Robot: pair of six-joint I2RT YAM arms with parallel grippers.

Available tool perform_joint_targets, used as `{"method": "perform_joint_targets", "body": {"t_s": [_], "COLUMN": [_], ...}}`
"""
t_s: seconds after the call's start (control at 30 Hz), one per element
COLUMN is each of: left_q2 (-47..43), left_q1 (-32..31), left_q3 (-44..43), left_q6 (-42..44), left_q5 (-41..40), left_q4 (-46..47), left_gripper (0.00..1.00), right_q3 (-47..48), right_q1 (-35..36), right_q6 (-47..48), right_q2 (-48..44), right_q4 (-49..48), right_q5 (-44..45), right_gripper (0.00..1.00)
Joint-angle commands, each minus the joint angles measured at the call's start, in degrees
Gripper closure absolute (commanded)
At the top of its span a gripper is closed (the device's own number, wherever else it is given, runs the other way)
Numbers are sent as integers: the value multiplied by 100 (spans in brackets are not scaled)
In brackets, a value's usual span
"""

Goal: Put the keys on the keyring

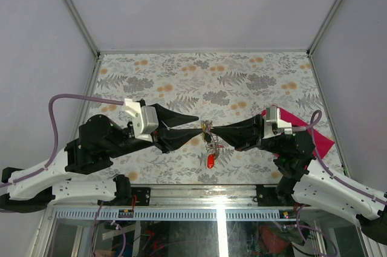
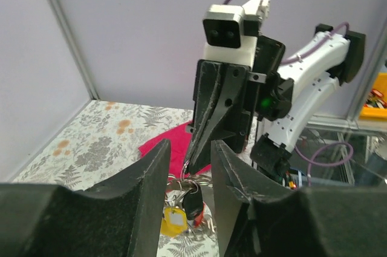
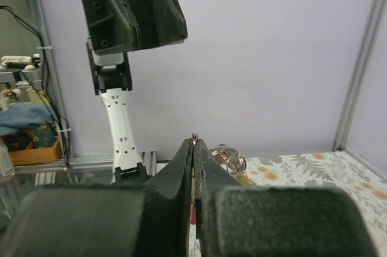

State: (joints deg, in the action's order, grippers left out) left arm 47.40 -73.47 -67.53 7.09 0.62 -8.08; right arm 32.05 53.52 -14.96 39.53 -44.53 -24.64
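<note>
Floral table cover [image 1: 181,81], magenta cloth [image 1: 324,140] at right

The keyring [image 2: 181,180], a thin silvery loop, hangs in mid-air, pinched at its top in the closed jaws of the right gripper [image 2: 187,168]. The keys [image 2: 181,211] dangle beneath it in a bunch. They include a yellow-headed key [image 2: 172,221], a black key [image 2: 193,204] and a red key [image 1: 210,161], which hangs lowest.
</note>
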Motion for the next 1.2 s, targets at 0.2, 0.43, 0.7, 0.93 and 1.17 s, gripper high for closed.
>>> {"method": "perform_joint_targets", "body": {"t_s": [0.2,0.43,0.7,0.93,1.17], "left_q2": [392,429,455,427,422], "left_q1": [-18,-10,-18,-12,-16], "left_q3": [-658,-688,-676,-640,-620], "left_q6": [354,372,390,394,372], "left_q5": [754,888,763,648,588], "left_q4": [-1336,-1461,-1504,-1434,-1416], "left_gripper": [67,73,76,75,72], "right_q3": [547,573,589,626,645], "right_q1": [5,6,2,8,1], "right_q6": [-178,-205,-257,-299,-336], "right_q2": [51,58,72,132,174], "right_q4": [-710,-688,-721,-726,-728], "right_q5": [-752,-818,-958,-1170,-1286], "right_gripper": [100,100,100,100,100]}}
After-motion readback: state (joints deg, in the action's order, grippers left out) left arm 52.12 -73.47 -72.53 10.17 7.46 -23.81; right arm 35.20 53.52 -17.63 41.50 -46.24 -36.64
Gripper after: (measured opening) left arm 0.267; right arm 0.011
